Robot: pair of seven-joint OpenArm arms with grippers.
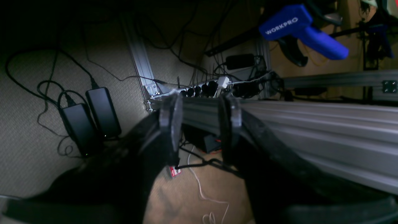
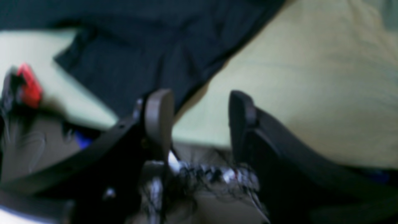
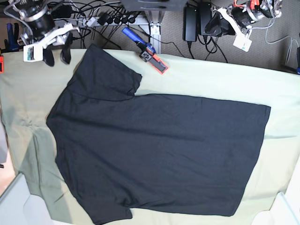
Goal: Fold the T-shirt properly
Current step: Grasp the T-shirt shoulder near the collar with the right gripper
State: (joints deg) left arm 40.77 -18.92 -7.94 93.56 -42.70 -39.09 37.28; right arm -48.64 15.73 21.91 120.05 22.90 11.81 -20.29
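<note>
Left wrist view, blue clamp (image 1: 303, 29) reading WORKPRO

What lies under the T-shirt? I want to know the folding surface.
The T-shirt lies spread flat on a pale green cloth, which shows all around it. Whatever is beneath the shirt's middle is covered.

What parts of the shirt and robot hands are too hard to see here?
- T-shirt: base view shows only its plain side; the underside is hidden against the green cloth. Its lower sleeve reaches almost to the bottom edge but is in view.
- T-shirt in the right wrist view: blurred, no detail.
- Left gripper: too small in the base view; its wrist camera shows no shirt.
- Right gripper: blurred.
</note>
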